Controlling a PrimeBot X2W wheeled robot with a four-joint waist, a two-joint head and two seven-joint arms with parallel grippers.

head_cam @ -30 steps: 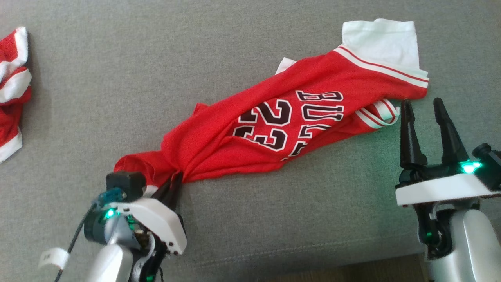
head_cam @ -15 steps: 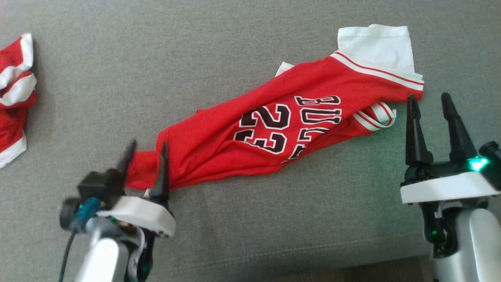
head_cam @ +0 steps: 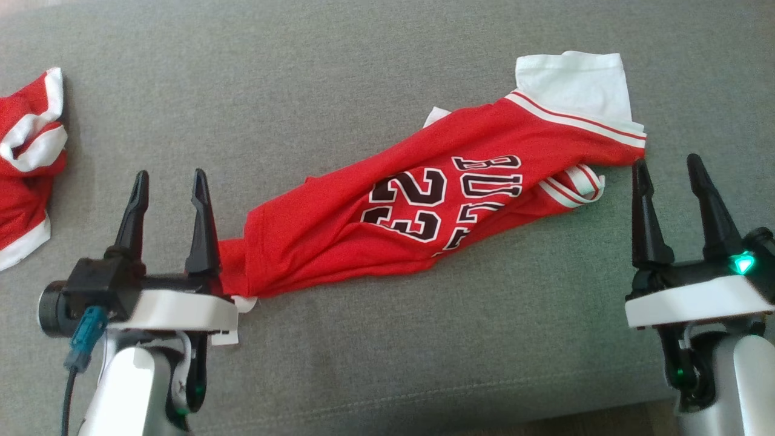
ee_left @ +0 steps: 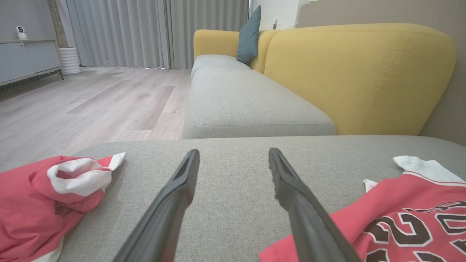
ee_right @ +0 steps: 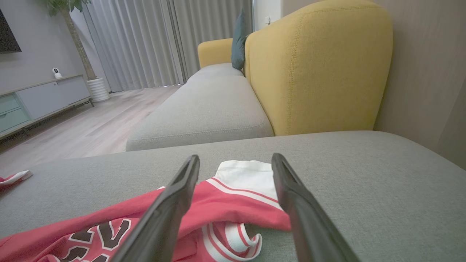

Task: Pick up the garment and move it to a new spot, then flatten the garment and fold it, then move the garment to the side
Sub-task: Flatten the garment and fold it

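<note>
Lettering on the red jersey (head_cam: pixel 339 236) reads "23" in black outlined white, beside letters that look like "BUL", the rest lost in a fold. The jersey lies stretched slantwise on the grey cushion (head_cam: pixel 387 351). The left gripper (head_cam: pixel 169 181) stands at its bunched near end, fingers pointing up the head view, jaws wide and empty. The right gripper (head_cam: pixel 666 172) stands just beside the striped trim at the other end, likewise wide and empty. A second red-and-white garment (head_cam: pixel 27 169) lies crumpled well apart to the left.

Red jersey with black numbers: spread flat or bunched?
Bunched: the red jersey with black numbers lies as a creased diagonal strip on the grey sofa cushion, its lettering folded over.
</note>
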